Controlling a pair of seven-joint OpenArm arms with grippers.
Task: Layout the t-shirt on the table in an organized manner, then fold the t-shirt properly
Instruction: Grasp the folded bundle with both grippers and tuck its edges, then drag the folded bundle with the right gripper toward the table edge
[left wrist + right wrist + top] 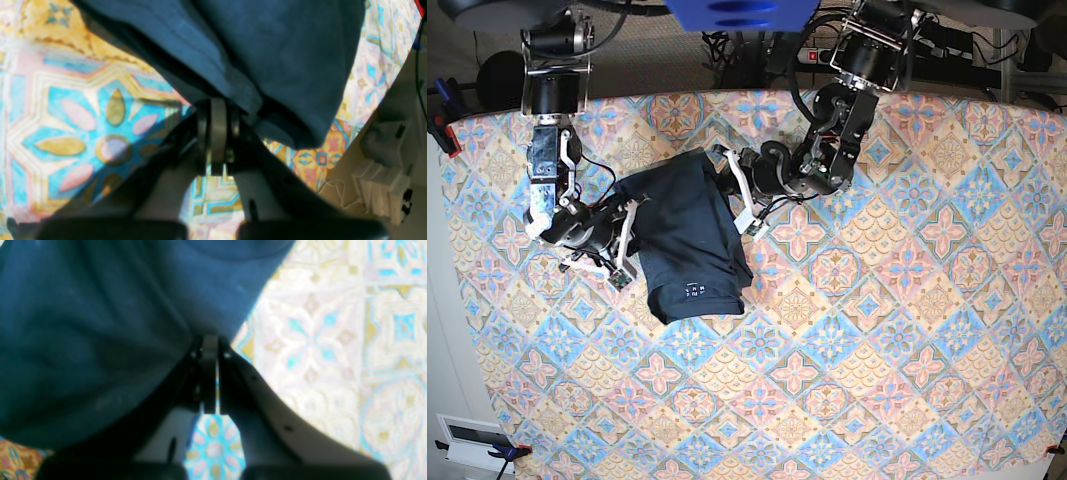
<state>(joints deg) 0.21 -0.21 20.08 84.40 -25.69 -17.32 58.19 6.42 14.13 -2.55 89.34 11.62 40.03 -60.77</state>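
Note:
The dark navy t-shirt lies bunched in a rough oblong on the left half of the table, its small white label near the front end. My left gripper reaches in from the right and is shut on the shirt's right edge. In the left wrist view the left gripper pinches a hemmed fold of the t-shirt above the table. My right gripper is shut on the shirt's left edge. Seen from the right wrist, the right gripper bites gathered t-shirt fabric over the table.
The table's edge runs well away from my left gripper, with white boxes and a cable on the floor beyond it. A clamp holds the cloth at the far left corner. Cables and a power strip lie behind the table.

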